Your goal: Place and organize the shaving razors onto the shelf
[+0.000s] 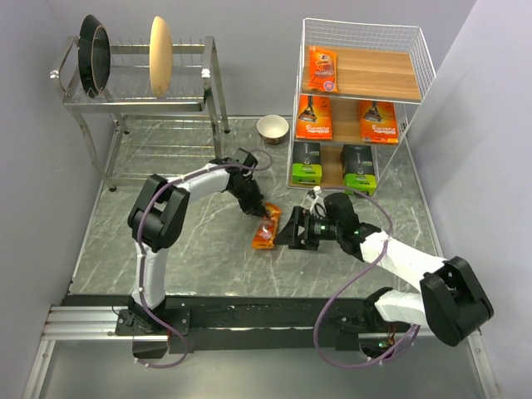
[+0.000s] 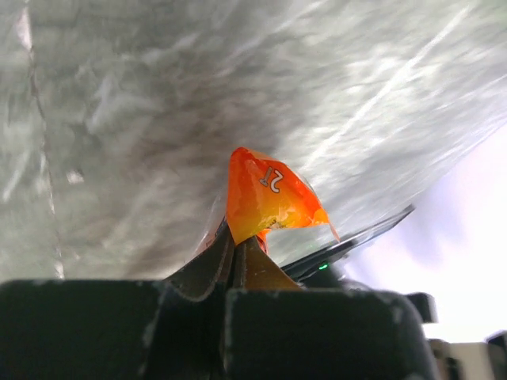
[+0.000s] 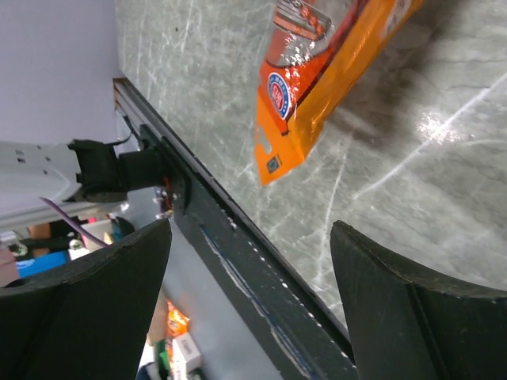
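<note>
One narrow orange blister pack of shaving razors point(image 1: 265, 231) lies on the marble table. My left gripper point(image 1: 264, 213) is shut on its far end. In the left wrist view the fingers point(image 2: 207, 273) pinch the orange pack's edge point(image 2: 269, 198). My right gripper point(image 1: 290, 233) stands open just right of the pack. In the right wrist view the pack point(image 3: 317, 79) is ahead of the spread fingertips point(image 3: 131, 269), not between them. The shelf point(image 1: 362, 73) stands at the back right. It holds an orange blister pack point(image 1: 324, 68) on top, two orange cards point(image 1: 314, 116) in the middle and two dark boxes point(image 1: 306, 164) at the bottom.
A steel dish rack point(image 1: 141, 100) with plates stands at the back left. A small bowl point(image 1: 273, 128) sits between it and the shelf. The black base rail point(image 3: 261, 269) runs along the table's near edge.
</note>
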Motion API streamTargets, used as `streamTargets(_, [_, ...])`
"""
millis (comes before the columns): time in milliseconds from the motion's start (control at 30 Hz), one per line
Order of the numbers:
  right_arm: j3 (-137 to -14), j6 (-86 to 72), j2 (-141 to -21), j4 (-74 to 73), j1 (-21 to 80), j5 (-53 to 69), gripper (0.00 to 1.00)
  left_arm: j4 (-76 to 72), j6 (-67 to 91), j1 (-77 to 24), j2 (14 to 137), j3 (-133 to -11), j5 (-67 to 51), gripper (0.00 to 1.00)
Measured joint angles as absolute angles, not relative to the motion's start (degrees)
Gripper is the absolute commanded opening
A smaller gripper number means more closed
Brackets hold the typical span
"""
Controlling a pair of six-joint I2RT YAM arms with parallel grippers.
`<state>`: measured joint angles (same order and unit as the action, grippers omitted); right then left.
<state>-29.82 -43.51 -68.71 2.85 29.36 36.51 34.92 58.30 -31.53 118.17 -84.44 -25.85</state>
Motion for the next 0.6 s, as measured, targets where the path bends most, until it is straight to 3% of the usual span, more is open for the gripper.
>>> streamTargets(133, [-31.48, -44.88, -71.07, 2.90, 29.76, 35.92, 0.87, 34.24, 62.89, -31.88, 114.61, -84.51, -23.49, 0.01])
streamTargets(367, [-31.94, -47.79, -74.61, 3.42, 29.76, 34.04, 0.74, 32.69, 67.61, -33.69, 111.07, -84.40, -22.96, 0.01])
streamTargets(433, [-31.94, -48.56, -75.37, 3.97, 29.76, 33.74, 0.63, 32.21, 68.55, -34.00, 110.61, -83.79, -22.98, 0.01])
streamTargets(567, [-31.99, -50.22, -76.18, 6.79, 29.63, 33.69, 0.53, 31.83, 70.15, -34.15, 109.69, -81.76, -23.35, 0.01])
streamTargets(600, [-31.99, -50.57, -76.23, 7.55, 29.52, 33.74, 0.45, 31.53, 70.78, -34.11, 109.38, -81.01, -23.90, 0.01])
